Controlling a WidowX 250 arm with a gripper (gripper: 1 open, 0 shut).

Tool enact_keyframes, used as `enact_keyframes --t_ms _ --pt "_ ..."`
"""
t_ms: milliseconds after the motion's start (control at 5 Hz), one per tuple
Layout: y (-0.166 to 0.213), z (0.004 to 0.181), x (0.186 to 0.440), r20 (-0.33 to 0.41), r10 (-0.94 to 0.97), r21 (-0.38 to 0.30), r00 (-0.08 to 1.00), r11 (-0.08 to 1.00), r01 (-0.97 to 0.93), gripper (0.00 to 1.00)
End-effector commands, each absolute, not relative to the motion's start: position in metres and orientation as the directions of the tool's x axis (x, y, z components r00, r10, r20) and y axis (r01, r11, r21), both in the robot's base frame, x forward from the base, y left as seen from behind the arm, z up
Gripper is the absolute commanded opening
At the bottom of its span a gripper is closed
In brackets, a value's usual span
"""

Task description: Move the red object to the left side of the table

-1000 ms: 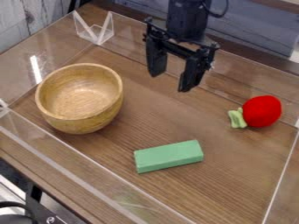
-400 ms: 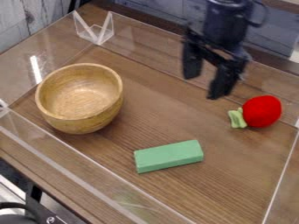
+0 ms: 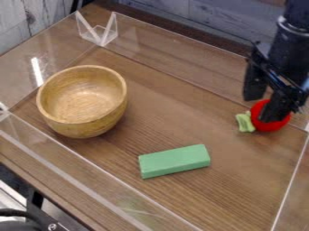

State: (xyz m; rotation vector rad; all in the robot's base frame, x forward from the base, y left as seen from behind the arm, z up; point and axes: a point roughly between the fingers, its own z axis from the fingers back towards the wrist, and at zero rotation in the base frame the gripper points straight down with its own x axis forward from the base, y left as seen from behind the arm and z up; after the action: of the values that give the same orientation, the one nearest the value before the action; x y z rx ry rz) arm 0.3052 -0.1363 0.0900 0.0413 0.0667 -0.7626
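I have the gripper (image 3: 273, 106) at the right edge of the frame, pointing down over the red object (image 3: 272, 121), which sits at the far right of the table (image 3: 182, 108), close to the clear acrylic wall (image 3: 285, 200) on that side. From my view the dark fingers (image 3: 255, 83) stand apart, 1 on the left of the fruit and the other coming down across its top, so the jaws look spread around it. I cannot tell whether either finger is touching the red surface, and I see no sign that it is lifted; its lower part shows below the fingers, resting on the wood. The small green leafy stub (image 3: 245, 122) pokes out to the left of the fruit, just beside the left finger.

Elsewhere I see 1 wooden bowl (image 3: 82, 99) at the left centre of the frame, upright and well apart from the gripper. A green rectangular block (image 3: 174, 161) lies flat near the lower centre, between the bowl and the fruit but nearer the front edge. At the upper left, a clear acrylic bracket (image 3: 98, 30) stands by the back wall.
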Motion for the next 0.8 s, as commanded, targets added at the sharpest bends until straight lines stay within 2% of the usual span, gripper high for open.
enact_keyframes --t_ms 0,600 --pt "-0.158 0.097 0.317 -0.002 -0.756 0.062 0.655 0.654 0.754 1.00" --pt "-0.137 0.080 0.351 0.019 -0.751 0.100 0.660 0.659 0.746 1.00"
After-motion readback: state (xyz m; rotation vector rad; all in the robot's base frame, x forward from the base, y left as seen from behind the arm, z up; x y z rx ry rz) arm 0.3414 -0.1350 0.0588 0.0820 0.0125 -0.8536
